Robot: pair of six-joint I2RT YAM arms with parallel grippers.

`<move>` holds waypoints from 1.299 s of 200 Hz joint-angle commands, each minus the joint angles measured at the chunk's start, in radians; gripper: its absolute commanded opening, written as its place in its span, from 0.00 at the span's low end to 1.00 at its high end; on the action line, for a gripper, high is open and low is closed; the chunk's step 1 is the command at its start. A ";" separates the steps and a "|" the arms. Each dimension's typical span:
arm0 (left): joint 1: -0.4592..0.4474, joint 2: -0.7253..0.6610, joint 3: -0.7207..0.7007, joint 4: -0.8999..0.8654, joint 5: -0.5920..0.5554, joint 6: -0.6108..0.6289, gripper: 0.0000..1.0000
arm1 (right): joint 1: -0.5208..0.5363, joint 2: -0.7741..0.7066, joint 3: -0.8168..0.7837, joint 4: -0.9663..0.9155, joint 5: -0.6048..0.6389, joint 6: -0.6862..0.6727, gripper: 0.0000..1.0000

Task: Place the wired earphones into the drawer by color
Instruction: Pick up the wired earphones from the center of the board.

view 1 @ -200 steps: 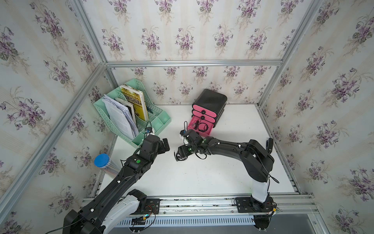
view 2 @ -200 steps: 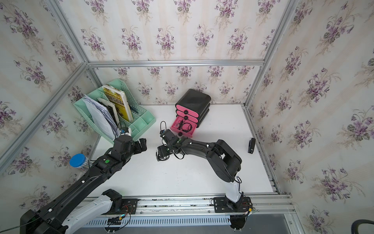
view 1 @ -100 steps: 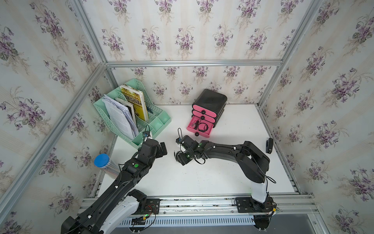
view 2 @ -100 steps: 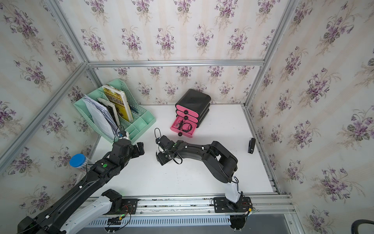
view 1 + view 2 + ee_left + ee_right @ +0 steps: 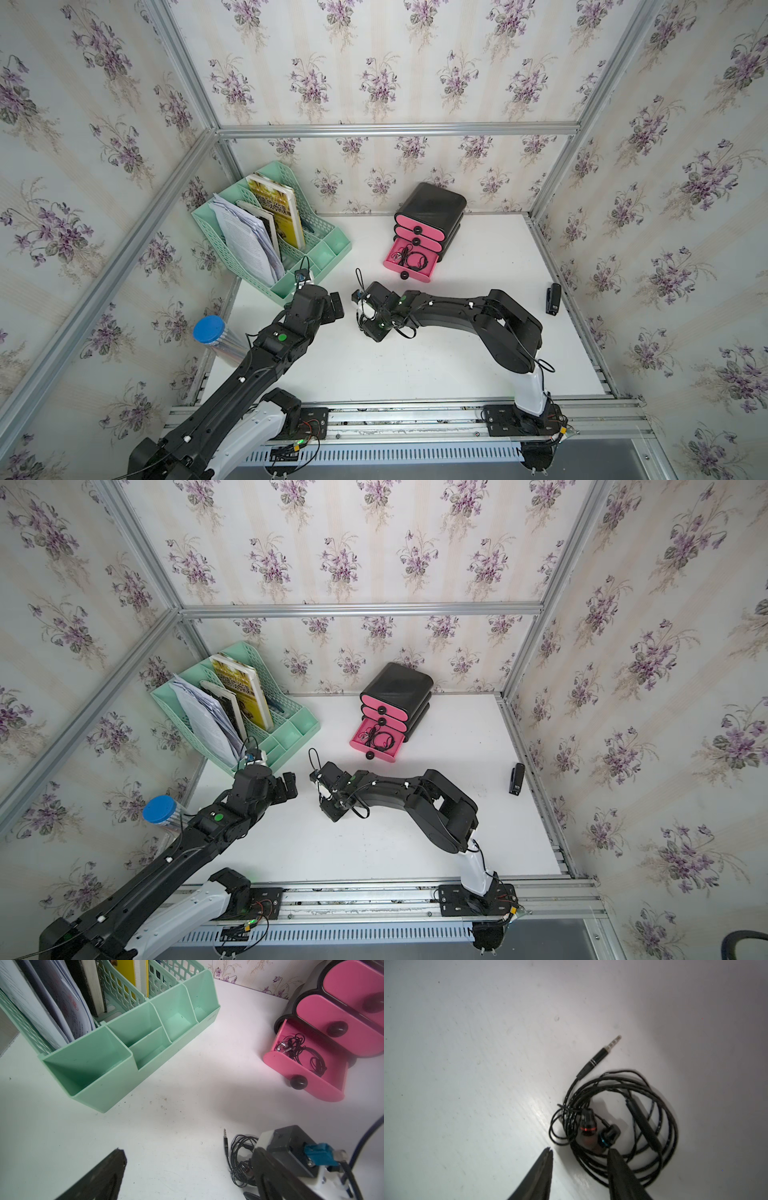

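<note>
A coiled black set of wired earphones (image 5: 643, 1122) lies on the white table, its jack plug pointing away from the coil. My right gripper (image 5: 580, 1149) hangs low over it, open with a narrow gap. One finger rests across the coil's edge and the earbuds sit just ahead of the tips. In both top views the right gripper (image 5: 365, 320) (image 5: 326, 801) covers the coil. My left gripper (image 5: 334, 307) (image 5: 188, 1150) hovers wide open beside it, holding nothing. The drawer (image 5: 430, 208) cabinet stands at the back. Its bottom pink drawer (image 5: 409, 259) (image 5: 307, 1076) is pulled out with black earphones inside.
A mint-green file rack (image 5: 291, 249) with books and papers stands at the back left, close to my left arm. A blue-capped cylinder (image 5: 210, 330) sits at the table's left edge. A small black stapler (image 5: 552, 298) lies near the right wall.
My right gripper has shifted a little down and toward the table's front, settling over the black earphones. The left arm has barely moved.
</note>
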 commanded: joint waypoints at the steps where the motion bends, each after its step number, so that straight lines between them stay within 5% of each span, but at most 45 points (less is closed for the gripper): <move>1: 0.001 0.005 -0.001 0.009 -0.007 -0.006 0.99 | -0.001 0.008 0.008 -0.034 0.005 -0.017 0.42; 150: 0.001 -0.074 -0.034 -0.031 -0.042 -0.009 0.99 | 0.031 0.047 0.058 -0.153 0.125 -0.048 0.00; 260: 0.001 -0.075 -0.032 -0.036 -0.038 -0.010 0.99 | 0.009 -0.072 0.110 -0.160 0.188 -0.019 0.00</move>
